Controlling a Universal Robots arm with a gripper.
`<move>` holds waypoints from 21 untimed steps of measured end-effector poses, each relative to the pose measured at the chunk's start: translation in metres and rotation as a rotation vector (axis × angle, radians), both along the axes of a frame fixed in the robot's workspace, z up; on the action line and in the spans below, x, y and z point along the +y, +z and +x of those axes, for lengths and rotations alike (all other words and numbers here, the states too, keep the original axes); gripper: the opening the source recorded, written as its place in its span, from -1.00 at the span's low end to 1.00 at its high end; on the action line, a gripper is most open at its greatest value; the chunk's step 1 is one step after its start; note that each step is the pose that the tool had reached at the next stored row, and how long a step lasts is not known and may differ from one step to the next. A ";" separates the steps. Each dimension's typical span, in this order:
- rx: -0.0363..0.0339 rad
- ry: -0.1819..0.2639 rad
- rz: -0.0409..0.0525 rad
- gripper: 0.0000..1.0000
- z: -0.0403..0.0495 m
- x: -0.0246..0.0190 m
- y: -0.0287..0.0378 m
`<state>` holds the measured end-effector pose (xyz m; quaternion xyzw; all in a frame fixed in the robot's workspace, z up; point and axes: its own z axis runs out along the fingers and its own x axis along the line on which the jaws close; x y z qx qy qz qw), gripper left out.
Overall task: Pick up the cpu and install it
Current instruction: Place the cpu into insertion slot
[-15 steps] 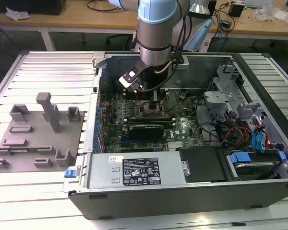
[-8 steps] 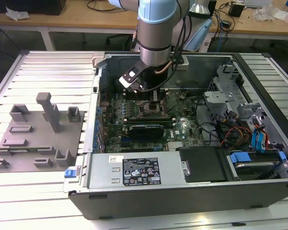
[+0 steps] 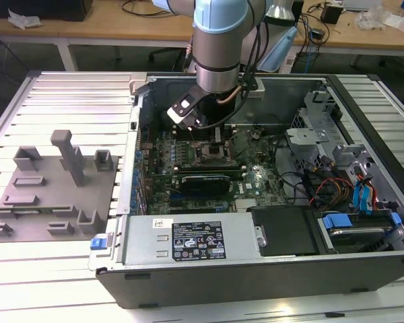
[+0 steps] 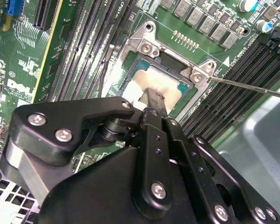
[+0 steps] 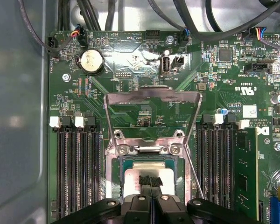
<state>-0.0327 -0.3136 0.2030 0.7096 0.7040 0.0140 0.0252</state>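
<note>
My gripper (image 5: 150,181) is down inside the open computer case (image 3: 256,269), over the socket on the green motherboard (image 3: 259,176). My two fingers are closed, tip against tip with no gap, and grip nothing. They sit on the pale metal top of the cpu (image 5: 133,179). The cpu lies flat in the socket frame (image 5: 149,149), toward the far middle of the board. The metal hold-down plate (image 5: 151,95) stands flipped up, and its thin lever (image 4: 252,87) runs out beside the socket. Grey fixture blocks (image 3: 50,195) sit outside the case, on the exterior view's left.
</note>
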 end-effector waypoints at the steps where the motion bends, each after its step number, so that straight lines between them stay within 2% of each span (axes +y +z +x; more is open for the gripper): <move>1: 0.0000 0.000 0.0001 -0.79 0.0000 0.0000 0.0001; 7: -0.0002 0.000 0.0003 -0.79 0.0000 0.0001 0.0068; 12: -0.0001 0.000 0.0001 -0.79 0.0000 0.0000 0.0193; 16: -0.0001 0.000 0.0001 -0.79 0.0000 0.0000 0.0330; 19: -0.0001 0.000 0.0001 -0.79 0.0000 0.0000 0.0382; 21: -0.0002 0.000 0.0004 -0.79 0.0001 0.0001 0.0382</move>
